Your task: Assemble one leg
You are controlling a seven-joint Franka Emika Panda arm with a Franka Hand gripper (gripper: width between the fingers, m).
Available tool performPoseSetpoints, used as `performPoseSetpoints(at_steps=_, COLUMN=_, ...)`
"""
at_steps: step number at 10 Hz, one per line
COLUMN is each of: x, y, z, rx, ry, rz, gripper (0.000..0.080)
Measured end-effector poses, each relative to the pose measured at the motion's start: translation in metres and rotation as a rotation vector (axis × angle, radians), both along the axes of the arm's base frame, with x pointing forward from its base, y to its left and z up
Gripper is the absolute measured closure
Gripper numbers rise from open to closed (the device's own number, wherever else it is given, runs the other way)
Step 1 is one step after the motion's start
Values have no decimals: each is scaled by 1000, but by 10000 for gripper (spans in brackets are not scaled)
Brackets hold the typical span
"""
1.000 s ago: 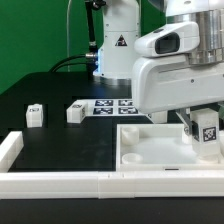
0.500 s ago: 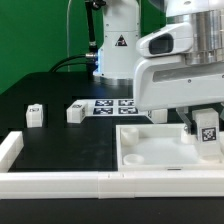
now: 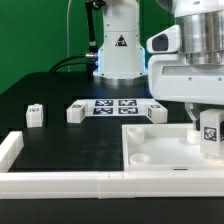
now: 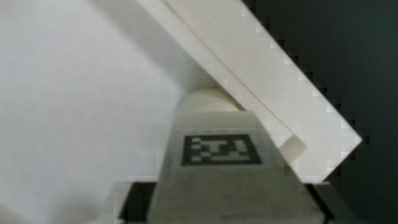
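My gripper [image 3: 206, 128] is shut on a leg [image 3: 211, 133], a small white block with a square marker tag. It holds the leg upright over the right part of the large white panel [image 3: 160, 152], near a corner recess. In the wrist view the leg [image 4: 222, 140] fills the middle between the dark fingers [image 4: 143, 200], with the panel's flat face [image 4: 80, 100] and its raised rim [image 4: 249, 70] behind it. Whether the leg touches the panel cannot be told. Two more legs [image 3: 35, 115] [image 3: 75, 112] stand on the black table at the exterior view's left.
The marker board [image 3: 115, 106] lies behind the panel, by the robot base [image 3: 118, 50]. Another white block [image 3: 157, 112] stands at the panel's far edge. Long white rim bars run along the front [image 3: 90, 183] and the left [image 3: 9, 150].
The arm has moved to the exterior view's right with the leg in the gripper, uncovering more of the marker board. The loose legs have not moved.
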State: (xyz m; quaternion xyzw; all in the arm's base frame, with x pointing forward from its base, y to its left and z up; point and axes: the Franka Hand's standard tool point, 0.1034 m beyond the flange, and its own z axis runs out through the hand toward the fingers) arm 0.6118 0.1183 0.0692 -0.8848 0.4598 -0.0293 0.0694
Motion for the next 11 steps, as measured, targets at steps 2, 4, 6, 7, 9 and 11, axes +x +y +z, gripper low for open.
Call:
performPoseSetpoints(at_steps=2, x=0, y=4, z=-1, rx=21, ry=25, rz=-228, gripper=509)
performPoseSetpoints(at_steps=4, x=2, y=4, z=-1, rx=59, ry=32, rz=-388, gripper=509)
performPoseSetpoints(at_steps=6, x=2, y=5, z=-1, rx=51, ry=24, rz=-316, gripper=508)
performPoseSetpoints(at_steps=7, x=1, y=8, z=-1, rx=46, ry=18, rz=-264, gripper=346)
performPoseSetpoints(at_steps=9, x=1, y=9, z=-1, rx=8, ry=-12, rz=23, gripper=162)
performPoseSetpoints(at_steps=11, x=1, y=3, z=-4, rx=-35, ry=-36, rz=414, gripper=152)
